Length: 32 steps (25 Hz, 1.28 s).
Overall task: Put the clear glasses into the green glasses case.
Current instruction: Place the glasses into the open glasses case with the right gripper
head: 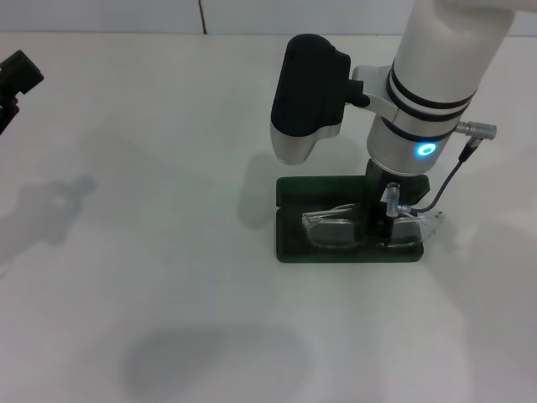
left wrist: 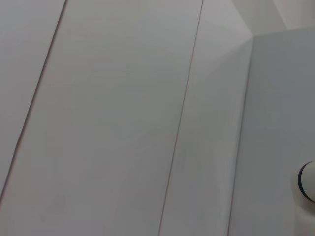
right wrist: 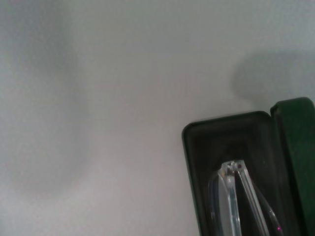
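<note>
Right pincer (head: 388, 220), pointing straight down from the white forearm, stands inside the open green glasses case (head: 289, 245) and is clenched on the clear glasses (head: 336, 228), its dark fingers set at the middle of the frame. The case lies open on the white counter (head: 151, 252), near the middle and somewhat toward the robot's right; its raised lid stands along the far edge and its dark-lined tray faces the robot. The glasses lie across the tray, one lens over the lining on the robot's left of the pincer, while the end on the robot's right reaches past the tray's rim and overhangs the counter. In the right wrist view a folded transparent end of the frame sits within one rounded corner of the tray, the green lid edge beside it. Left pincer (head: 15, 80) is parked at the far left margin of the counter, well apart from the case; whether it is released or clenched cannot be told.
</note>
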Motion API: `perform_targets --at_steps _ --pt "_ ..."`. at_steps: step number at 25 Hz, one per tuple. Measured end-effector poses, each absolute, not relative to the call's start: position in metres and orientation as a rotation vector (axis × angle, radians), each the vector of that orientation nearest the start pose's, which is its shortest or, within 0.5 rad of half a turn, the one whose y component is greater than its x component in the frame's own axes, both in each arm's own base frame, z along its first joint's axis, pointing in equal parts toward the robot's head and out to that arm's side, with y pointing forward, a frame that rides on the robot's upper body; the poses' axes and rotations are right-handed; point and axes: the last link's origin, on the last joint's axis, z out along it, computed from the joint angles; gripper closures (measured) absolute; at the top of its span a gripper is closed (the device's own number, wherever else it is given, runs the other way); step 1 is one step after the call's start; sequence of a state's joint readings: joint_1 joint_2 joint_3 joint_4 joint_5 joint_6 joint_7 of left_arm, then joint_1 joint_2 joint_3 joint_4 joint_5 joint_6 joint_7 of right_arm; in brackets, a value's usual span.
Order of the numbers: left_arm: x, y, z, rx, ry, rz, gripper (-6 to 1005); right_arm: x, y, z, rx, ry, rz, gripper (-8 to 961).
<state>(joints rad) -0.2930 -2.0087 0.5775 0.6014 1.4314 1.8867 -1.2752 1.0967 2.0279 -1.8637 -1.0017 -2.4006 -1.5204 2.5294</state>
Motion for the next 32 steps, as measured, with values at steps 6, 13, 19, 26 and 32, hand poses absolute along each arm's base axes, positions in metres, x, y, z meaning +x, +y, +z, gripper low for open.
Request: perform_targets --at_steps 6,13,19,26,32 --pt "-0.2883 0.2677 0.0954 -2.215 -0.449 -1.370 903 0.0798 0.3607 -0.0796 -2.850 0.197 -1.002 829" --pt "-0.2868 0.2690 0.0946 -2.222 -0.446 -1.373 901 0.0818 0.3604 -0.0791 -2.848 0.207 -1.020 828" --pt "-0.2865 0.2698 0.0945 -2.221 -0.446 -1.372 900 0.0804 0.3608 -0.0794 -2.848 0.195 -1.018 826" --pt "-0.2873 0.2705 0.0943 -2.217 -0.452 -1.366 899 0.0779 0.3610 -0.0794 -2.851 0.175 -1.012 774" --pt "-0.2886 0.2698 0.0940 -2.215 -0.461 -1.366 898 0.0758 0.3615 -0.0786 -2.846 0.163 -1.012 772"
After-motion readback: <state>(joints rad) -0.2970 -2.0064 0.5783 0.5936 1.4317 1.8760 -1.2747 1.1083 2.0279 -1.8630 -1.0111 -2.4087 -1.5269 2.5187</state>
